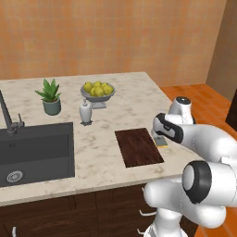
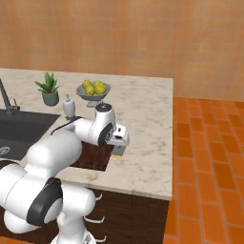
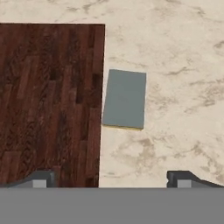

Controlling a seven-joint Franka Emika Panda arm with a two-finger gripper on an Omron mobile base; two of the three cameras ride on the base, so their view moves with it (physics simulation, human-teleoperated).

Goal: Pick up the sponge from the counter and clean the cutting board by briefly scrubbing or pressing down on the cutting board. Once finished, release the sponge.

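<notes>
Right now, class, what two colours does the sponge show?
The sponge is grey-green on top with a thin yellow edge beneath, clearest in the hand view.

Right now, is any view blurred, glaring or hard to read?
Left base view: even flat light, no glare; the arm hides much of the sponge. Right base view: equally flat. Hand view: soft, grainy textures, yet the sponge beside the cutting board reads clearly.

Counts on the counter

One sponge, one board, one sink, one tap, one plant, one soap bottle, one bowl of several lemons, too clustered to count exactly.
</notes>
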